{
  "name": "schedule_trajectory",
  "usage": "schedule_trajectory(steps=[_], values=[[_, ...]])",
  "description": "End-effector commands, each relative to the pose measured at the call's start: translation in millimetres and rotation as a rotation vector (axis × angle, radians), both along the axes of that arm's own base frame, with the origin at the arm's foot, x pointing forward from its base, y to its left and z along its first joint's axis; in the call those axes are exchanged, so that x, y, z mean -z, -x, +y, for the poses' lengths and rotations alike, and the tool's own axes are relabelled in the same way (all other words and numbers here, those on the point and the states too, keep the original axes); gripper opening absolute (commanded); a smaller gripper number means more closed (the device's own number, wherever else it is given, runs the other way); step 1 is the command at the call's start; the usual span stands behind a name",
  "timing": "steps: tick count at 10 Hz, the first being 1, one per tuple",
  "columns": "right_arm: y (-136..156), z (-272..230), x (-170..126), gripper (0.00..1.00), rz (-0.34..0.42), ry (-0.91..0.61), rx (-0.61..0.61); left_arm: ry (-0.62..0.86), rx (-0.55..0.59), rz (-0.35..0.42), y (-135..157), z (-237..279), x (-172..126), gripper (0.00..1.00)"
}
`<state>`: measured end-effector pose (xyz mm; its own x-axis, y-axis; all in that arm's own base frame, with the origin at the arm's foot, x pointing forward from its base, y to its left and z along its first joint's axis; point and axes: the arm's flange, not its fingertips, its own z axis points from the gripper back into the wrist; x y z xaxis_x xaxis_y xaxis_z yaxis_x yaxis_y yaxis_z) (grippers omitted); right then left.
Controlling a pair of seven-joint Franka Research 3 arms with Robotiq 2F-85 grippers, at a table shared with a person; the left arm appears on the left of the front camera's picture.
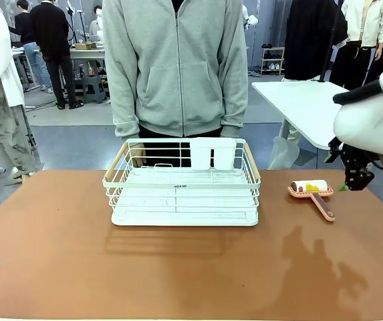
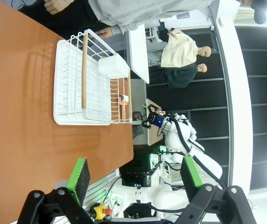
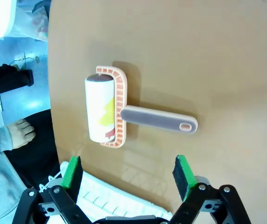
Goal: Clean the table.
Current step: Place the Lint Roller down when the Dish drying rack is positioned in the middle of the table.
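Reddish-brown surface: the table has a smooth matte top and lies under both grippers; it is wide and reaches well past the rack on each side.
Right gripper: its jaws stand wide apart and hold nothing; the green pads face each other with bare table top and part of the white rack showing between them. In the front view this gripper hangs above the table's right edge.
Lint roller: it lies flat on the table, just ahead of the right gripper's fingertips and apart from them. Its white roll sits in a peach frame, and the grey and peach handle points away from the roll. In the front view the roller is just to the side of the gripper, toward the rack.
Left gripper: the jaws are open wide and empty, with green pads; it hovers above the table near its edge.
Dish rack: white wire with wooden handles, standing on the table ahead of the left gripper and well apart from it.
Person: stands behind the rack in a grey zip hoodie, at the far side from both grippers.
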<state>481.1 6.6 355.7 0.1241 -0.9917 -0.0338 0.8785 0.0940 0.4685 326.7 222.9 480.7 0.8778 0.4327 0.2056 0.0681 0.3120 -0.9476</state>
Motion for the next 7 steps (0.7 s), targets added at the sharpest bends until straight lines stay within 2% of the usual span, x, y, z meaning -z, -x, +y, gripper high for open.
schedule_trajectory(steps=[1,4,5,7], values=[[-0.1,16.5,-28.6,1.00,0.038,-0.017,0.026,0.004,-0.001,-0.008,2.2,1.3,-1.4,1.00],[-3.5,18.0,-40.4,1.00,0.019,0.003,0.045,0.004,-0.001,-0.008,2.2,1.3,-1.4,1.00],[1.2,10.3,-30.9,1.00,0.003,-0.015,-0.002,0.004,-0.001,-0.008,2.2,1.3,-1.4,1.00],[1.2,10.3,-30.9,1.00,0.003,-0.015,-0.002,0.004,-0.001,-0.008,2.2,1.3,-1.4,1.00]])
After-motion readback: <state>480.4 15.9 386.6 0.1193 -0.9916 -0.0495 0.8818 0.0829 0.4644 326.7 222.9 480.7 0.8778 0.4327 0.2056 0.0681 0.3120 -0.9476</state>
